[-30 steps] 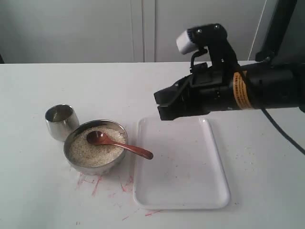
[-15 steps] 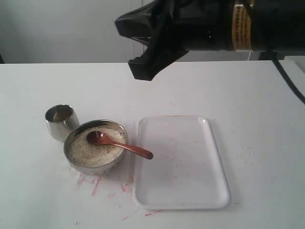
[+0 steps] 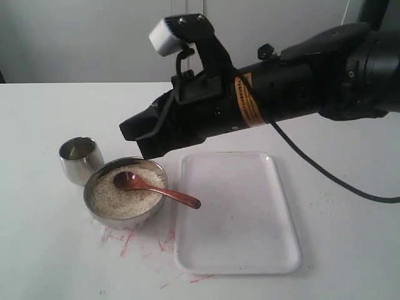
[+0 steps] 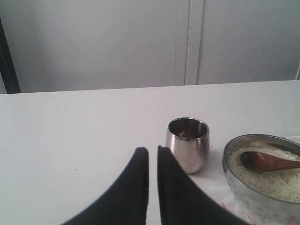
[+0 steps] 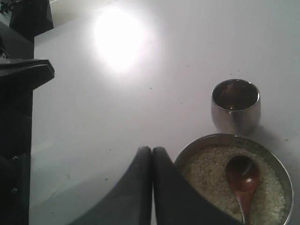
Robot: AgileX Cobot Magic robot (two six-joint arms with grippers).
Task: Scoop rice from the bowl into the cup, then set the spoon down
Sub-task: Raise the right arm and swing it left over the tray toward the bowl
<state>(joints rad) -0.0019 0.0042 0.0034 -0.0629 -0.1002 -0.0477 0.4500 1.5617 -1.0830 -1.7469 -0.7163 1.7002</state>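
The steel bowl (image 3: 94, 181) holds off-white rice (image 3: 115, 201). The wooden spoon (image 3: 156, 189) lies in it, scoop on the rice and handle over the rim toward the tray. The steel cup (image 3: 80, 159) stands just left of the bowl. My right gripper (image 3: 132, 139) is shut and empty, hovering just behind the bowl; its view shows the cup (image 5: 235, 105), bowl (image 5: 197, 145) and spoon (image 5: 243, 180) past the right gripper (image 5: 151, 149). My left gripper (image 4: 153, 150), fingers nearly together and empty, hovers near the cup (image 4: 187, 143) and bowl (image 4: 232, 159).
A white rectangular tray (image 3: 237, 212) lies right of the bowl, its left edge by the spoon handle. Red smudges (image 3: 125, 240) mark the table in front of the bowl. A dark structure (image 5: 18, 117) fills one side of the right wrist view.
The right arm rose from over the tray, swept up close to the camera, then came down to the left, its gripper now just behind the bowl. Bowl, spoon and cup have not moved.
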